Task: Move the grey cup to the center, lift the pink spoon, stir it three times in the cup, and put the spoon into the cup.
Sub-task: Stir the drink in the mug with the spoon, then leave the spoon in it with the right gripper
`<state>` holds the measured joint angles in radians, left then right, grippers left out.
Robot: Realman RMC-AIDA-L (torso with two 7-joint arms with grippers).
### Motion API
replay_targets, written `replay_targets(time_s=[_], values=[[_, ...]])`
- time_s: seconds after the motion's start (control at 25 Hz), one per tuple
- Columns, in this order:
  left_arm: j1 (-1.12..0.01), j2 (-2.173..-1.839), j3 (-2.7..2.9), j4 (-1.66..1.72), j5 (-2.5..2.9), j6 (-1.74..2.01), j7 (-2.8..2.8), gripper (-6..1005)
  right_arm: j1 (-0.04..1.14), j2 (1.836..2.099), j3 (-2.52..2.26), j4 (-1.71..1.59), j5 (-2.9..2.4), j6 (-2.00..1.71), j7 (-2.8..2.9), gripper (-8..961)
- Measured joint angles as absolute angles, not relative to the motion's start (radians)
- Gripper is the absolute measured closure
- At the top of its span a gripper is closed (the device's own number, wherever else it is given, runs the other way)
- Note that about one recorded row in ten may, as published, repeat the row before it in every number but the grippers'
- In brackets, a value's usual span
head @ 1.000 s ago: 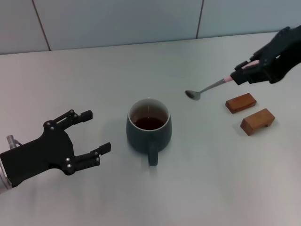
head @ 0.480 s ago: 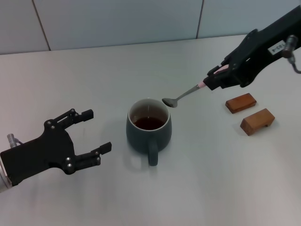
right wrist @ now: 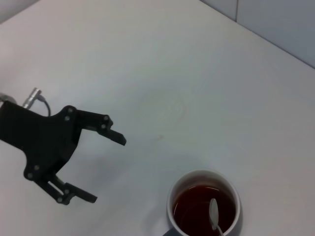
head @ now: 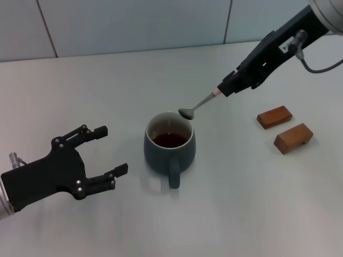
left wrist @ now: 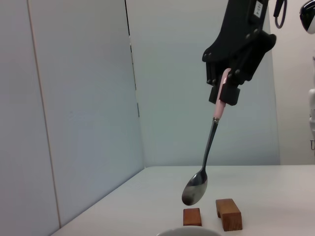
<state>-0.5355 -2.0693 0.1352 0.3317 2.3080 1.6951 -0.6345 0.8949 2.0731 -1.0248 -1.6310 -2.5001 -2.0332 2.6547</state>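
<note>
The grey cup [head: 170, 145] stands mid-table with dark reddish-brown liquid inside and its handle toward me; it also shows in the right wrist view [right wrist: 204, 205]. My right gripper [head: 231, 85] is shut on the pink handle of the pink spoon [head: 201, 103] and holds it slanted in the air. The silver bowl hangs just above the cup's far right rim. The left wrist view shows the spoon [left wrist: 203, 166] hanging bowl-down from the right gripper [left wrist: 225, 90]. My left gripper [head: 110, 152] is open and empty, resting left of the cup.
Two brown wooden blocks [head: 274, 116] [head: 293, 138] lie on the white table to the right of the cup; they also show in the left wrist view [left wrist: 228, 214]. A tiled wall runs along the table's far edge.
My right arm has carried the spoon leftward from beside the wooden blocks until its bowl hangs over the cup's rim. The left gripper and the cup have stayed still.
</note>
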Motion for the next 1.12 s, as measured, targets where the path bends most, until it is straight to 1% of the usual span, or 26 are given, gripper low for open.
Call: replay_targets(time_s=[0.72,1.12], values=[[-0.538,-2.068,0.135,0.334,2.309,1.696,-0.633,136,1.019,2.078,-1.081,-1.417,-2.587,-1.953,2.683,798],[-0.534,-2.068,0.135,0.334,2.310,1.698,-0.633,136,1.053,2.078,-1.138,-1.321,-2.609,-1.891,2.692,788]])
